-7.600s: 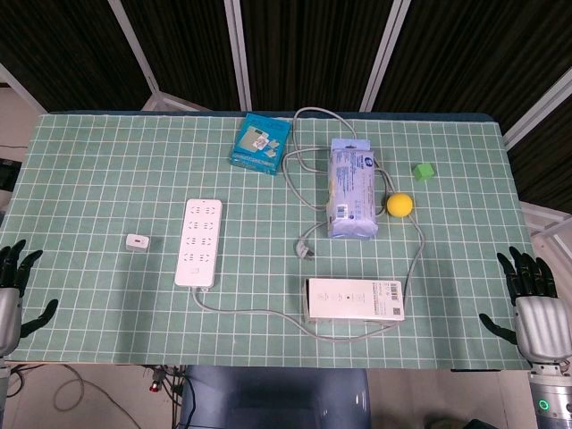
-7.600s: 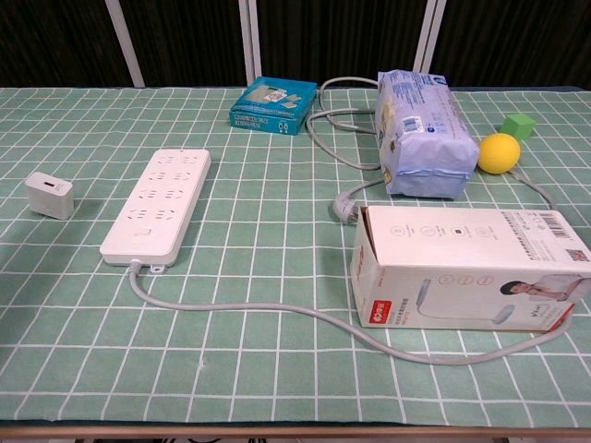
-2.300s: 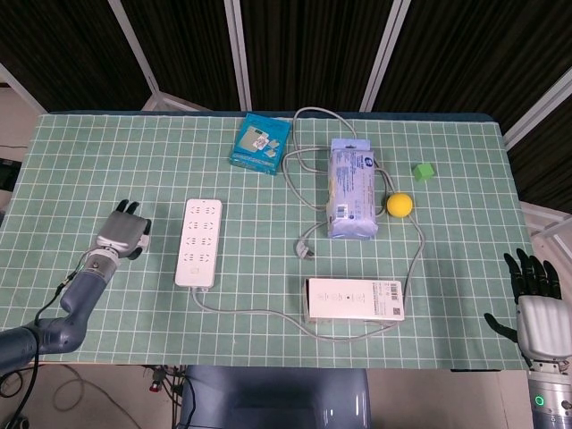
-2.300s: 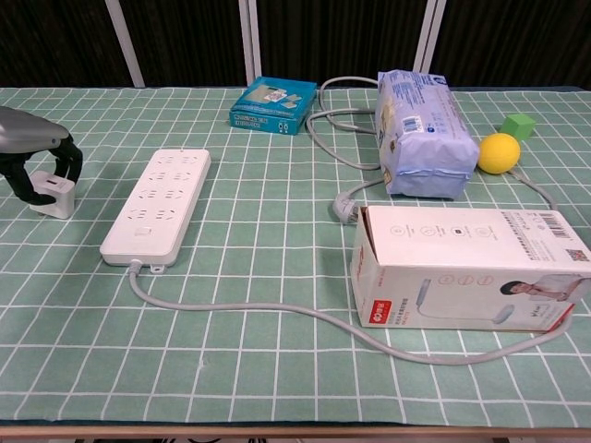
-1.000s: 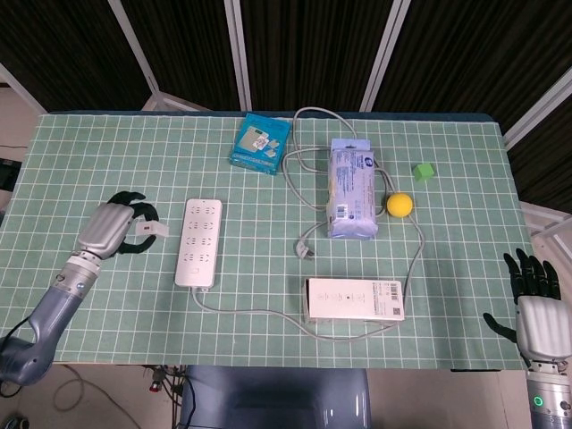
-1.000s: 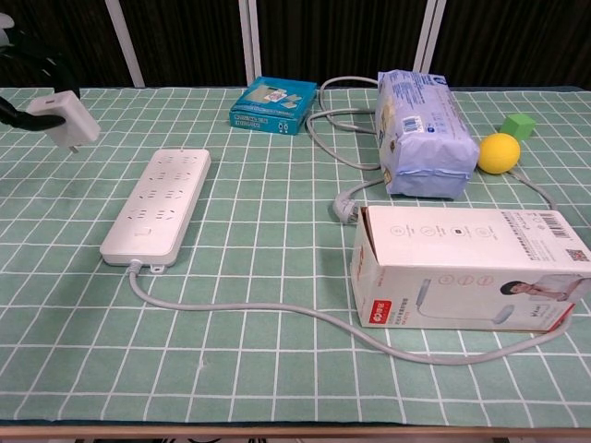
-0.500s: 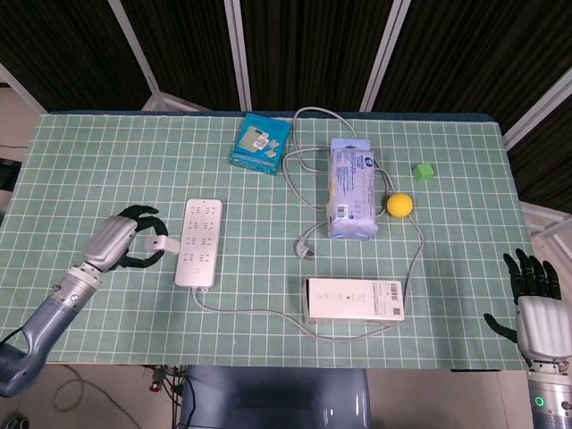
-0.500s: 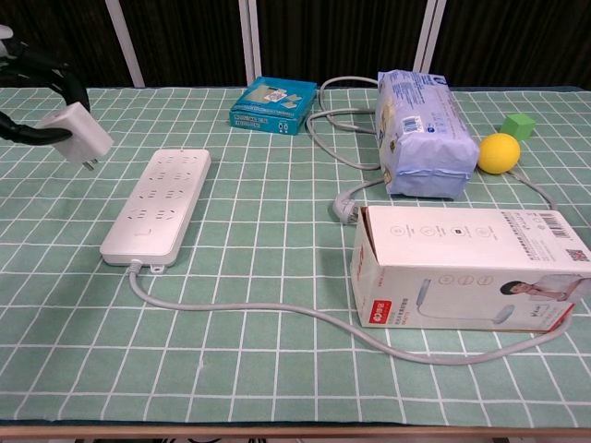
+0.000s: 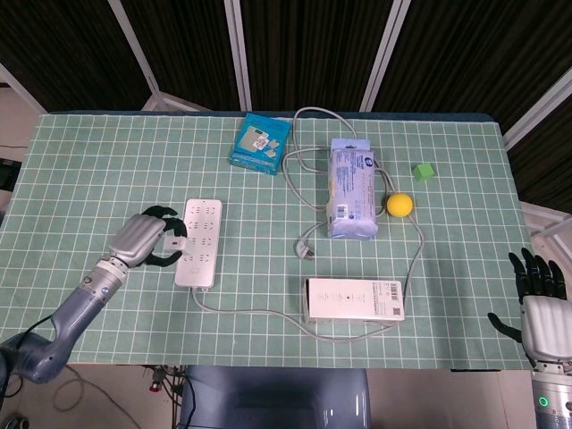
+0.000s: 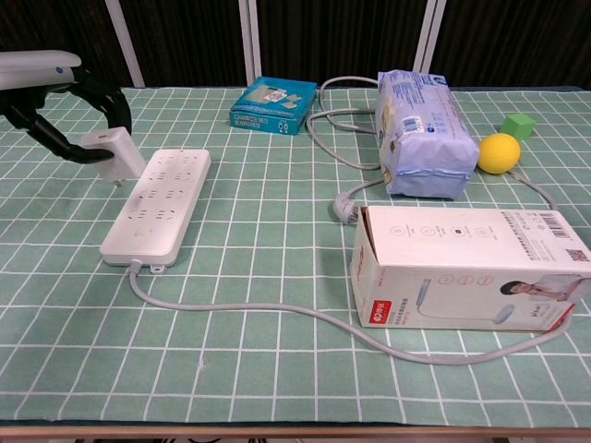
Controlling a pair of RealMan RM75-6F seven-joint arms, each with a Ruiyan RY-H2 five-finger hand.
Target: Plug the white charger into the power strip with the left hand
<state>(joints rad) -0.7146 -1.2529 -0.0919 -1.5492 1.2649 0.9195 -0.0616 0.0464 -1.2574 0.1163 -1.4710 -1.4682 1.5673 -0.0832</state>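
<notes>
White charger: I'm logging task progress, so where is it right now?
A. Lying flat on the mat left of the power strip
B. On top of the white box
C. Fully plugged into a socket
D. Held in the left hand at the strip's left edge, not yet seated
D: the left hand holds the white charger tilted above the left edge of the power strip, its prongs not yet in any socket.

Charger hangs just left of the power strip.
</notes>
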